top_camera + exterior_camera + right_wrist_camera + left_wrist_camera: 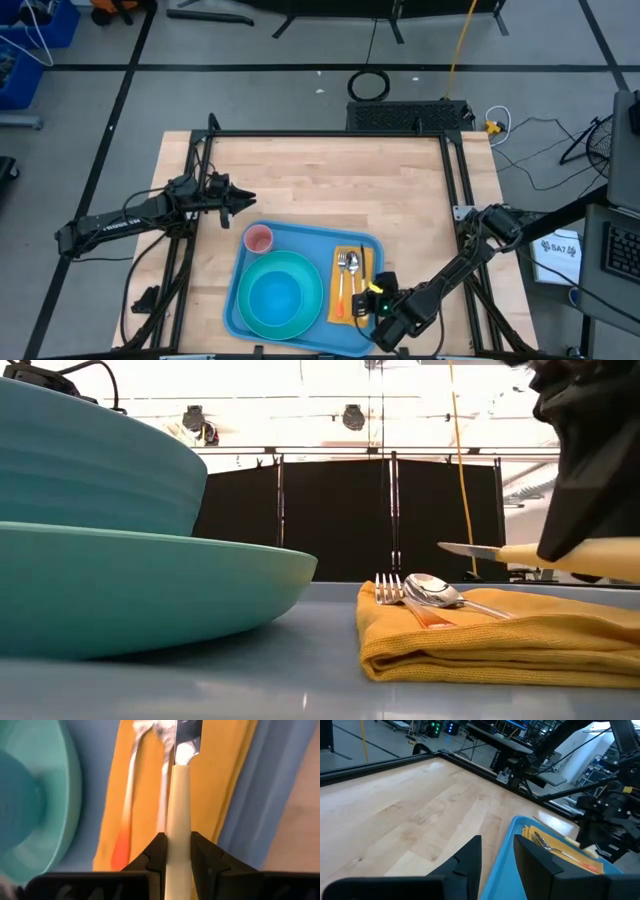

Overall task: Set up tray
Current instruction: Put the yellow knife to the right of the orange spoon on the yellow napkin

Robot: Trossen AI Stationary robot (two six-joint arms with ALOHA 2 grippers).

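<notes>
One "BA7" label [559, 247] beside table [330, 180]

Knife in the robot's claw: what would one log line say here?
right gripper: shut on knife, above napkin | fork, spoon: on napkin | left gripper: open, idle beside tray

Wooden table [330, 180]; smooth plastic tray [300, 236]; cloth napkin [520, 635]; shiny metal spoon [435, 590].

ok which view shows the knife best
The right wrist view: the knife runs up the middle, cream handle clamped in the right gripper. The low view shows its side profile. High view: barely visible. Left wrist: hidden.
</notes>
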